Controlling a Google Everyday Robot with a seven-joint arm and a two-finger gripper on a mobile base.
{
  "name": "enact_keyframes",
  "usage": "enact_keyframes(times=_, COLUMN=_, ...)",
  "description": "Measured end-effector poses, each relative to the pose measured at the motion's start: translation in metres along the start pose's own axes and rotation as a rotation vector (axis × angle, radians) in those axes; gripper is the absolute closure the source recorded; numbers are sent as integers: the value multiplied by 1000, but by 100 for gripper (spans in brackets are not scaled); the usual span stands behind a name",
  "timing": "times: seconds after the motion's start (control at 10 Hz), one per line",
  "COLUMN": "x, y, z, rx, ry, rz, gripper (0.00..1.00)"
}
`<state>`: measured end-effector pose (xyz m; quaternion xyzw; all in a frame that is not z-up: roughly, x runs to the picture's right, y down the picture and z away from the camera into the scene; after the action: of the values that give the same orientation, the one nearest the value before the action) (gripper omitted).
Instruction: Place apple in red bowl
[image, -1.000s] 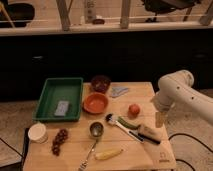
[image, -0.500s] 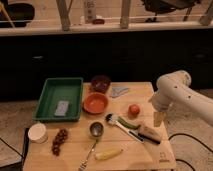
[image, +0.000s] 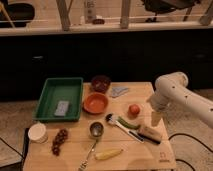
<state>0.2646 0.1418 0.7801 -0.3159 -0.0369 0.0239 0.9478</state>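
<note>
The apple (image: 133, 109), small, round and red-orange, lies on the wooden table (image: 75, 159), right of centre. A red-orange bowl (image: 95, 103) stands to its left, and a darker maroon bowl (image: 100, 83) stands behind that one. My gripper (image: 155, 119) hangs from the white arm (image: 172, 90) at the table's right edge. It points down, just right of the apple and a little nearer than it, and it holds nothing that I can see.
A green tray (image: 50, 100) with a grey item sits at the left. A white cup (image: 37, 132), dark grapes (image: 60, 140), a metal spoon (image: 95, 131), a yellow corn cob (image: 108, 154), a black-handled utensil (image: 126, 128), a tan block (image: 150, 132) and a grey cloth (image: 119, 91) lie around.
The arm and gripper have moved slightly left, toward the apple. Nothing on the table has moved.
</note>
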Motion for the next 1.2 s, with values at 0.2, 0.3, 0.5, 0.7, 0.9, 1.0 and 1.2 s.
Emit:
enact_keyframes(times=0.2, x=-2, y=-5, z=8, rx=-2, ry=-12, rz=1, gripper=20)
enact_keyframes(times=0.3, x=-3, y=-7, z=12, rx=-3, ry=-17, rz=1, gripper=20)
enact_keyframes(times=0.5, x=-5, y=-11, z=20, rx=-4, ry=-30, rz=2, gripper=20)
enact_keyframes(times=0.7, x=-6, y=-16, z=27, rx=-4, ry=-41, rz=4, gripper=20)
enact_keyframes(times=0.9, x=-7, y=-19, z=34, rx=-3, ry=-50, rz=6, gripper=20)
enact_keyframes(times=1.0, x=-9, y=-22, z=38, rx=-3, ry=-54, rz=3, gripper=20)
enact_keyframes(times=1.2, x=-11, y=-26, z=43, rx=-3, ry=-60, rz=-11, gripper=20)
